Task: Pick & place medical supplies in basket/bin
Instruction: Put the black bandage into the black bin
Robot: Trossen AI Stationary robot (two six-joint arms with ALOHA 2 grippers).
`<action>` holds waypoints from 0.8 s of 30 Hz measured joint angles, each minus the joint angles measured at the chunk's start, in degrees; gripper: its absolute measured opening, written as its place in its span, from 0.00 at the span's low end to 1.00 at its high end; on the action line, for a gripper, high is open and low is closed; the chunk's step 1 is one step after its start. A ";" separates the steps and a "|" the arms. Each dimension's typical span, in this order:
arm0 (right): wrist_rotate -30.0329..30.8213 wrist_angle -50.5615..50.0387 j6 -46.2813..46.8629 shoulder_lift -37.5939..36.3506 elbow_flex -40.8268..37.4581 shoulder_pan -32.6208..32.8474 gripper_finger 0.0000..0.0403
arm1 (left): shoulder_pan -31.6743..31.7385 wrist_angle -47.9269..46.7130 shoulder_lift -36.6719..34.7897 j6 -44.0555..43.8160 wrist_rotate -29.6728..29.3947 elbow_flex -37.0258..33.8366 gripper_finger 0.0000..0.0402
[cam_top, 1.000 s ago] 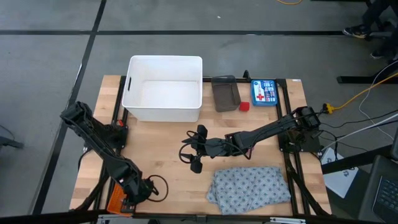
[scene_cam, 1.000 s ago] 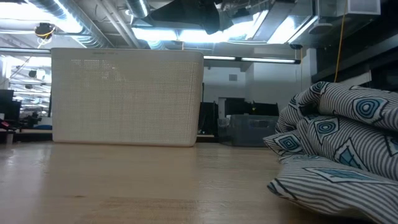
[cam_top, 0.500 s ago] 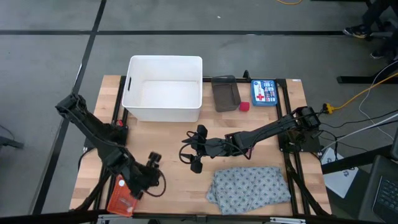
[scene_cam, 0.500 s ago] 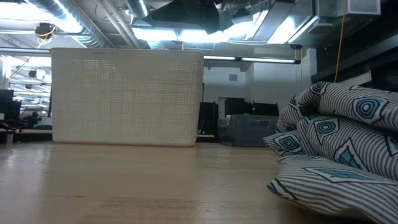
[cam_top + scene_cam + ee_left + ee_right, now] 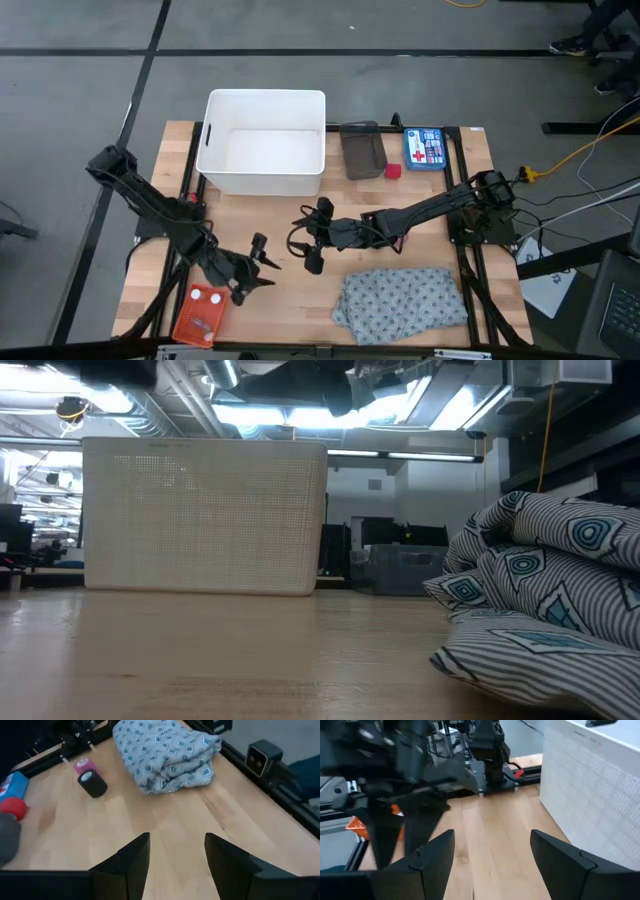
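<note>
Looking down from the high view, the left gripper [image 5: 262,265] hangs over bare wood with its fingers spread and nothing between them. The orange basket [image 5: 199,313] lies just behind and outward of it, at the table's near left corner, with small pale pieces inside. The right gripper [image 5: 313,238] sits close by toward the table's middle, fingers apart and empty. The grey dotted cloth [image 5: 402,297] lies near this gripper, toward the near right edge. The white tub [image 5: 264,143] stands beyond both grippers at the far edge, with a grey tray [image 5: 362,150], a red block [image 5: 393,171] and a blue kit [image 5: 425,148] beside it.

In the low view, dark parts of both grippers show at the top edge; the tub's perforated wall and the folded cloth [image 5: 540,595] fill the frame.

In the left wrist view, a dark roll [image 5: 92,784] and a pink roll [image 5: 85,766] lie touching ahead of the open fingers [image 5: 131,861], beside the cloth.

In the right wrist view, the fingers [image 5: 434,852] stand apart over bare table, the tub wall alongside.
</note>
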 joint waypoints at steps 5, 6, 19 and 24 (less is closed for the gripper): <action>-0.05 -5.46 2.09 -0.10 0.00 -0.74 0.65 | 0.70 17.30 -3.66 -0.04 1.80 -12.04 0.47; -0.28 -8.09 3.23 -0.48 0.00 -1.06 0.65 | 0.86 20.50 -4.31 -0.04 2.73 -14.08 0.47; -5.63 -52.17 29.69 -2.97 0.00 -5.95 0.65 | 0.96 44.73 -7.28 0.94 8.94 -28.16 0.47; -11.64 -60.59 36.64 -2.97 0.00 -5.44 0.65 | 0.15 55.57 -7.24 4.27 13.43 -31.16 0.47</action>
